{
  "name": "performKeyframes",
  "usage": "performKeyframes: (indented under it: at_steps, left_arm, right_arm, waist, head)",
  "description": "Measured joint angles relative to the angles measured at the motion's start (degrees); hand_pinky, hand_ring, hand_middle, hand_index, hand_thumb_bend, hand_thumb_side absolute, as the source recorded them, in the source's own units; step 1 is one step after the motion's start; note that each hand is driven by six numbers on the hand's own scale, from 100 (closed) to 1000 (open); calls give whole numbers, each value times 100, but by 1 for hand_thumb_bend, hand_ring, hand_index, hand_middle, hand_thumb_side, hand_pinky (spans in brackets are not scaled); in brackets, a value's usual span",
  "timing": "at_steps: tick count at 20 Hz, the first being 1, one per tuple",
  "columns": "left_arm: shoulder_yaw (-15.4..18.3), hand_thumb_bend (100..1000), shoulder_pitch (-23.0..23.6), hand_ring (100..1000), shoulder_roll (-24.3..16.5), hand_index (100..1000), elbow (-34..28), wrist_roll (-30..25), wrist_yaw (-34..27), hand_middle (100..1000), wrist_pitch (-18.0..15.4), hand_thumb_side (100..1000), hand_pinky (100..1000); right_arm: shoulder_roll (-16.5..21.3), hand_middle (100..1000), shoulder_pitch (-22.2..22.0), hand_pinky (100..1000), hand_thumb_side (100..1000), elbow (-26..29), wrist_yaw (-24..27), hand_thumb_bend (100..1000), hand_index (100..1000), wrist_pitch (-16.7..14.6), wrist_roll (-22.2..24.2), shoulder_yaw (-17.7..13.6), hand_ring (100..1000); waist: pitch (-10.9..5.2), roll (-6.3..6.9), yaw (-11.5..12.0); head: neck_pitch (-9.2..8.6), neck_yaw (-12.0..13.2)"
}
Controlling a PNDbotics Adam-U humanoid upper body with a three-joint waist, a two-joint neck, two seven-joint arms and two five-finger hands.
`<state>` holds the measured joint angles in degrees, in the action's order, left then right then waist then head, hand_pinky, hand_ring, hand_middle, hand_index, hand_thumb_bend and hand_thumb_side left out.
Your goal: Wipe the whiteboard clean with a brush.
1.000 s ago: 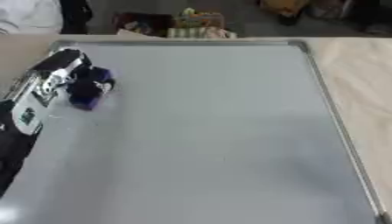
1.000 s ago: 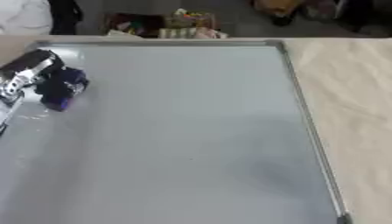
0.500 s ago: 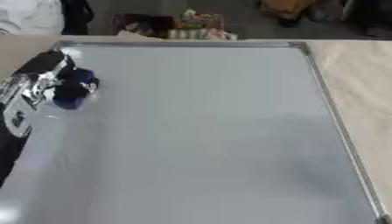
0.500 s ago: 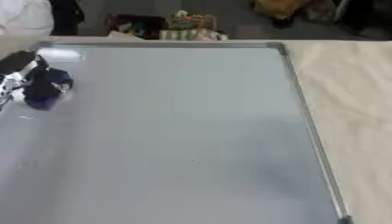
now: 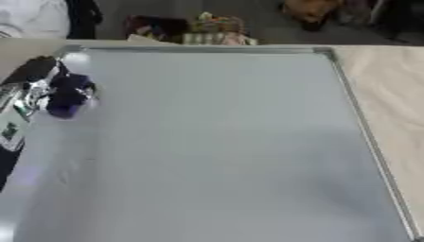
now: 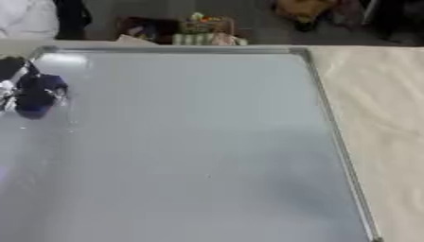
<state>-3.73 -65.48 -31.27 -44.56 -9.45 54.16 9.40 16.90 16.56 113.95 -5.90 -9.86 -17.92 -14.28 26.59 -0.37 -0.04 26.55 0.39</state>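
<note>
Brush (image 5: pixel 66 97), dark blue, is held in curled fingers of left hand (image 5: pixel 33 87) at whiteboard (image 5: pixel 215 151) far-left corner; judged light, best gripped by its body.

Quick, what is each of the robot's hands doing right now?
Left hand: closed around a dark blue brush on the whiteboard.
Right hand: not in either view.

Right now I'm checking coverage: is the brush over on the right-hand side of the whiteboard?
No, the dark blue brush sits near the far left edge of the whiteboard, held in the left hand.
</note>
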Motion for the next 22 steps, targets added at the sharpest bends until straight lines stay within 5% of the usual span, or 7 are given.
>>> performKeyframes:
  at_steps: [22]
  left_arm:
    - [-103, 172, -116, 527, 60, 541, -11, 357, -94, 306, -34, 530, 540]
  right_arm:
    - [-9, 592, 11, 870, 1000, 0, 0, 100, 864, -3, 11, -11, 820]
  waist:
    - [109, 80, -125]
  head:
    - [-72, 87]
